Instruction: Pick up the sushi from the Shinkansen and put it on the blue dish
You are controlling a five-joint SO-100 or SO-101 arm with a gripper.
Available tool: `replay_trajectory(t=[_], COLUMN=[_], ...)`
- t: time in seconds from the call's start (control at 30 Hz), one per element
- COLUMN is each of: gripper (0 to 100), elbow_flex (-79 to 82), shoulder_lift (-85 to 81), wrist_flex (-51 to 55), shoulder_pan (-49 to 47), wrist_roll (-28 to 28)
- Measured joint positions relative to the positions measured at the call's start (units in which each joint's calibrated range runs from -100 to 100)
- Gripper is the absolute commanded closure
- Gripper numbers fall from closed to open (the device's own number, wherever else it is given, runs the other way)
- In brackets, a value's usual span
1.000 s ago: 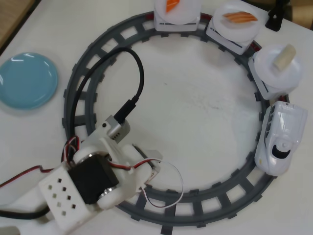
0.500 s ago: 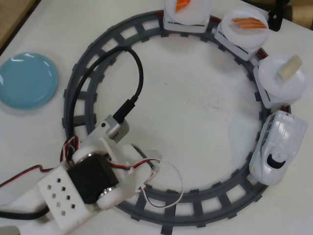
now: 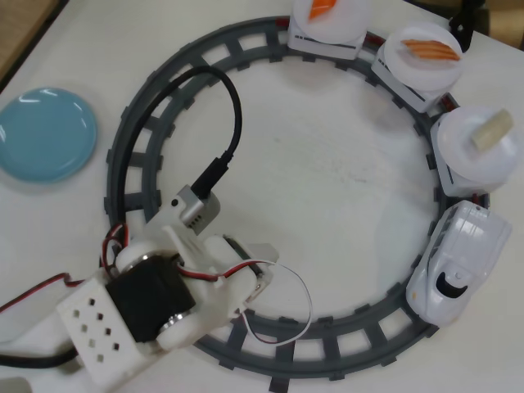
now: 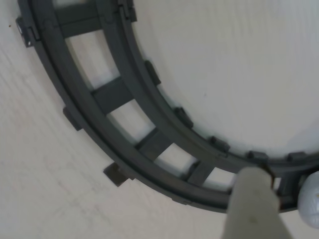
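Note:
The sushi (image 3: 491,129), a small pale beige block, lies on the round white plate of the first car behind the Shinkansen's nose (image 3: 458,262), at the right of the overhead view. The white train stands on the grey circular track (image 3: 135,155). The blue dish (image 3: 45,135) sits empty at the far left, outside the track. My gripper (image 3: 260,260) is low over the track's lower-left arc, far from the sushi and the dish. The wrist view shows one pale finger (image 4: 251,204) above the track (image 4: 114,94). The other finger is hidden. Nothing shows in the grip.
Two more cars carry white plates, one with a bright orange piece (image 3: 322,6) and one with an orange-and-white striped piece (image 3: 430,49). A black cable (image 3: 233,123) loops over the track's inside. The table edge runs at the upper left (image 3: 33,41).

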Motion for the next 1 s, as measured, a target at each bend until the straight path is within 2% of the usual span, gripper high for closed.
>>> replay_trajectory(t=[0.23,0.4,1.0], gripper=[77,77,77], elbow_flex=[-0.37,-7.14,-9.70], shoulder_lift=[0.00,0.00,0.00], wrist_flex=[0.00,0.00,0.08], shoulder_pan=[0.00,1.72,8.58], wrist_roll=[0.00,0.26,11.17])
